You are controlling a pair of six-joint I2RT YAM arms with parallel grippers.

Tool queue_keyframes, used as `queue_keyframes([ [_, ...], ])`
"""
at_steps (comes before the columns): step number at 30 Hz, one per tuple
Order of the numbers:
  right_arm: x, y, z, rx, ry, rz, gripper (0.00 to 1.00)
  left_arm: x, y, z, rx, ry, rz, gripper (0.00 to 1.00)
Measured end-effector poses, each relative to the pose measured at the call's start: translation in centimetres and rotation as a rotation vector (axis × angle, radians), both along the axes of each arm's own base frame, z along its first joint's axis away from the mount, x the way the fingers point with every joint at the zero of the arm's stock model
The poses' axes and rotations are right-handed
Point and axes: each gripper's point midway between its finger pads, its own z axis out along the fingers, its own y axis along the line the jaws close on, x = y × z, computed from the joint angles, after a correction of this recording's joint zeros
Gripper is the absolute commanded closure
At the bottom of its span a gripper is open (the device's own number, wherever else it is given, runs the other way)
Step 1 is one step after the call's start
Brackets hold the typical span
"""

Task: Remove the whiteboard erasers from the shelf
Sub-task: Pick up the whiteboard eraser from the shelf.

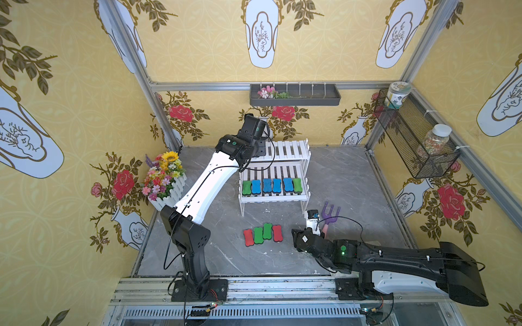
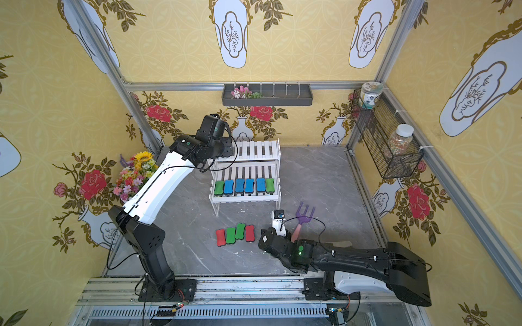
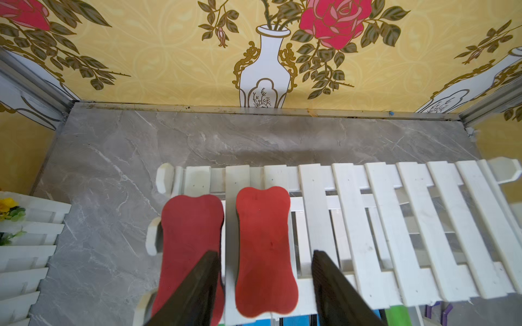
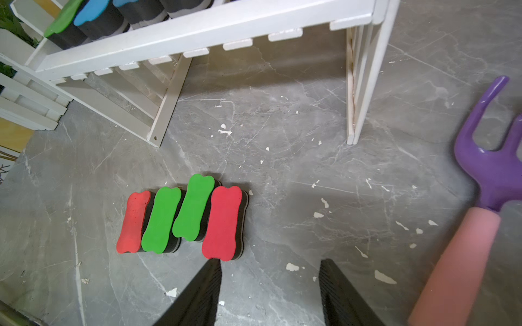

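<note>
A: Far left in the top views?
B: One white picket planter of mixed artificial flowers [image 1: 162, 180], middle left. Right of it, at centre, one white two-tier slatted wooden shelf [image 1: 285, 152] on the grey marble-look tabletop [image 1: 353, 183].
A: And the bone-shaped foam erasers [image 1: 276, 185] with dark bases?
B: Twelve. Two red ones lie on the upper tier, at the end nearest the planter. The left wrist view shows the outer red eraser [image 3: 186, 225] and the inner red eraser [image 3: 262, 225] side by side, long axes along the slats, pointing at the back wall.
A: The lower tier?
B: A row of six erasers [image 1: 267, 185], centre frame: green, four blue, green. Each long axis runs up-down in the frame, along the slats.
A: Off the shelf?
B: A group of four erasers [image 1: 258, 235] at lower centre on the tabletop: red, green, green, red, packed side by side, long axes near vertical in the frame. The second green sits a little higher.
A: The jaws?
B: The left gripper [image 3: 265, 252] has its jaws spread astride the inner red eraser, a strip of white slat showing between it and each dark finger [image 3: 333, 282]. The right gripper [image 4: 271, 262] has its jaws spread over tabletop with nothing between them, just beside the group's right-hand red one.
A: Further right?
B: One purple plastic garden fork with a pink handle [image 1: 331, 216], tines toward the top of the frame.
</note>
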Motion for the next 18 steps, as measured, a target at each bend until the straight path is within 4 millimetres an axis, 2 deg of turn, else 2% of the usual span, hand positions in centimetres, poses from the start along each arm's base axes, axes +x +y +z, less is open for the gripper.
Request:
queue_keyframes([
  [18,0.1,-1.0,-0.9,-0.007,0.022,-0.017,0.4,1.0,-0.2,-1.4,0.048,0.016,-0.001,0.48],
])
